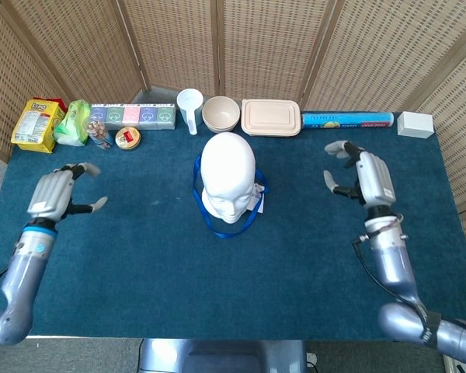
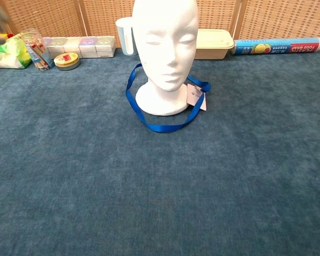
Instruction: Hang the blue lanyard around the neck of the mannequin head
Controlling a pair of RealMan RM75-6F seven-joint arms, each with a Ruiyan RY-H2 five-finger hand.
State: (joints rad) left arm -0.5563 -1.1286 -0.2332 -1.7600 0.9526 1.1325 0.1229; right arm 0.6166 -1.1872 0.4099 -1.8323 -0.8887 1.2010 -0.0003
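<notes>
The white mannequin head (image 1: 227, 177) (image 2: 165, 50) stands upright mid-table. The blue lanyard (image 1: 230, 229) (image 2: 165, 127) loops around its neck and lies on the cloth around the base, with a small white tag (image 2: 194, 97) at its right side. My left hand (image 1: 56, 192) hovers far to the left of the head, fingers apart, holding nothing. My right hand (image 1: 366, 177) hovers far to the right, fingers spread and empty. The chest view shows only a blurred trace at its top left corner.
Along the back edge stand snack bags (image 1: 37, 123), a jar (image 1: 99, 134), a tin (image 1: 127, 138), a row of small boxes (image 1: 132, 115), a white cup (image 1: 189, 109), a bowl (image 1: 220, 113), a lidded container (image 1: 270, 116), a food wrap roll (image 1: 348, 120) and a white box (image 1: 415, 124). Wicker screens stand behind.
</notes>
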